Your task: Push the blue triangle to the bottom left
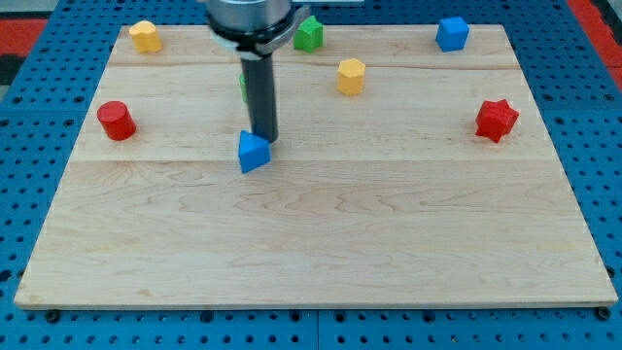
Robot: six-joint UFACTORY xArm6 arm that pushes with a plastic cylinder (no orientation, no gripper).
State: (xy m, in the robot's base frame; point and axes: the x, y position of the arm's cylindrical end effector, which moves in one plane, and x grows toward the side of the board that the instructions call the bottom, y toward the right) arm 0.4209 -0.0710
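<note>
Where my tip (266,142) meets the pale wooden board (321,253), it touches the upper right edge of the small blue triangular block (253,152), which lies left of the board's centre. Having no claw, the dark rod grips nothing. Behind the rod a green block (243,86) is mostly hidden, its shape unreadable; the arm's top is cropped.

No legible txt or labels

Blue triangle (253,153), pale wooden board (321,243)
</note>
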